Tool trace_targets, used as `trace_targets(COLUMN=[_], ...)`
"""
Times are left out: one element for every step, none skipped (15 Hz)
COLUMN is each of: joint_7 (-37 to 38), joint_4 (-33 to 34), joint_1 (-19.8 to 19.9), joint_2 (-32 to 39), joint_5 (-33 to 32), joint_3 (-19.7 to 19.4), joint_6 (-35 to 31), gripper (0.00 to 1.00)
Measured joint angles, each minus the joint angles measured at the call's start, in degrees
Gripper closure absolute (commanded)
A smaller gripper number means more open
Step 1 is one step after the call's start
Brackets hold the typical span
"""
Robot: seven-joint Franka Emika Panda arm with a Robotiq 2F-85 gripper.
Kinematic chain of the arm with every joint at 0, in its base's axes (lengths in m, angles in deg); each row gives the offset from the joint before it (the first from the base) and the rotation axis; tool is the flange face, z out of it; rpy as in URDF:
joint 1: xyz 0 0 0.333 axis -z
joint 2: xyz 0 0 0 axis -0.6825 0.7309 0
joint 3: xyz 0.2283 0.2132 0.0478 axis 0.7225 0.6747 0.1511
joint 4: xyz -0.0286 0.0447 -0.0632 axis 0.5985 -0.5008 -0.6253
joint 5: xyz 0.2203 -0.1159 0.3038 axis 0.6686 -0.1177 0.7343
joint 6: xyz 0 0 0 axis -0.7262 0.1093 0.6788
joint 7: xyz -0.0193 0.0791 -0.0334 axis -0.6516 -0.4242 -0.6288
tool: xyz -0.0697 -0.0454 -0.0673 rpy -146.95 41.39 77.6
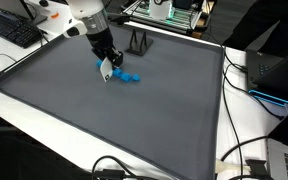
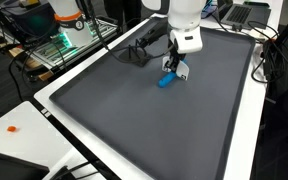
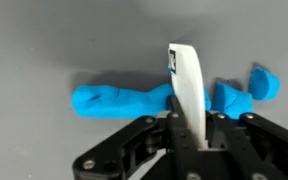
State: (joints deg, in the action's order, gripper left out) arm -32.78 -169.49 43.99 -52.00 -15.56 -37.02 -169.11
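Note:
My gripper (image 1: 106,66) is shut on a thin white flat tool (image 3: 187,85) with a small dark label near its tip. The tool points down at a long blue lump of soft, clay-like material (image 3: 119,100) that lies on the grey mat (image 1: 134,125). In the wrist view the tool stands in front of the lump and hides its middle. A smaller blue piece (image 3: 264,82) lies at the lump's right end. In both exterior views the gripper (image 2: 174,70) is low over the blue lump (image 2: 167,81), which also shows in an exterior view (image 1: 130,76).
A small black stand (image 1: 137,42) sits on the mat behind the gripper and shows in both exterior views (image 2: 134,52). A keyboard (image 1: 12,30) lies off the mat. Cables (image 1: 249,90) run along the white table beside the mat. A small orange thing (image 2: 12,128) lies on the white edge.

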Motion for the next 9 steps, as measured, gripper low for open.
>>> trace_targets(joint_7=[0.0, 0.1, 0.2, 0.4, 0.6, 1.0, 1.4, 1.7, 2.1], joint_4=[0.0, 0.0, 0.0, 0.0, 0.1, 0.1, 0.2, 0.2, 0.3], joint_1=[0.3, 0.5, 0.5, 0.5, 0.5, 0.5, 0.5, 0.5, 0.5], joint_2=[0.0, 0.0, 0.0, 0.0, 0.0, 0.0, 0.0, 0.0, 0.0], joint_5=[0.6, 1.1, 1.5, 1.7, 2.0, 2.1, 2.2, 2.2, 2.2], joint_3=[0.2, 0.3, 0.3, 0.3, 0.4, 0.4, 0.4, 0.4, 0.4], joint_6=[0.1, 0.2, 0.4, 0.6, 0.9, 1.2, 1.4, 1.7, 2.1], gripper=[0.98, 0.98, 0.98, 0.98, 0.98, 0.98, 0.98, 0.98, 0.98])
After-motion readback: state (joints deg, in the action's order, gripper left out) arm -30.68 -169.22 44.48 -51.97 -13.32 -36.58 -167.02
